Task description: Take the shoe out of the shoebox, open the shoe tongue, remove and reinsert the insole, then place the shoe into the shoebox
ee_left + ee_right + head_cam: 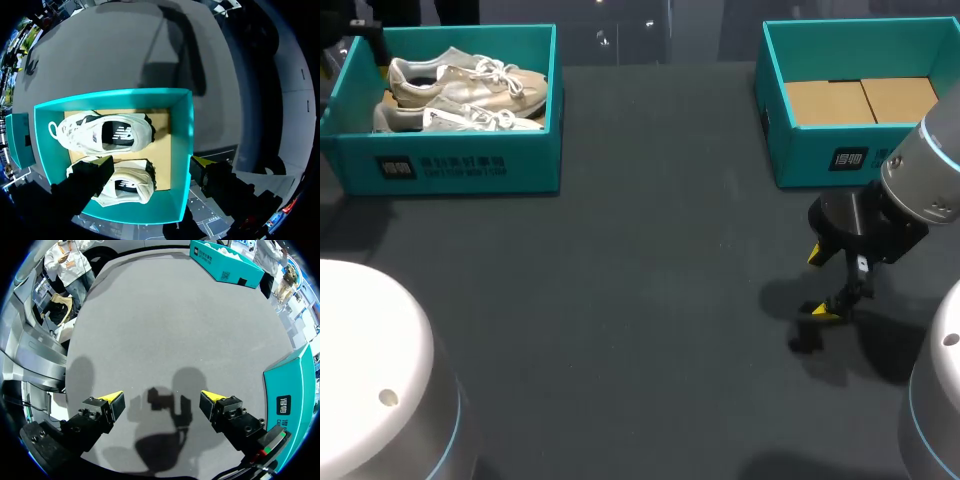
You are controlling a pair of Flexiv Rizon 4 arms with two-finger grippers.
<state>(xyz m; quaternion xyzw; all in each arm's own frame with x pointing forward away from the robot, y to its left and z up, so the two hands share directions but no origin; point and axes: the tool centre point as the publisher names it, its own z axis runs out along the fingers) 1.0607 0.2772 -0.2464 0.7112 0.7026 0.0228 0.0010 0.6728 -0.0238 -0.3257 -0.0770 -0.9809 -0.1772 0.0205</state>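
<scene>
Shoes (105,134) in shoebox (182,125) lie directly under left gripper (152,162), fingers apart, long axes along its finger-to-finger line; right gripper (162,397), also apart, well away.

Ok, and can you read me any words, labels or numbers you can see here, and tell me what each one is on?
Left shoebox, front wall: a black square mark and a row of dark characters, too blurred to read.
Right shoebox, front wall: a black label with white marks, too small to read.
Insoles: a white logo on each, no readable words.
No numbers can be made out.
</scene>
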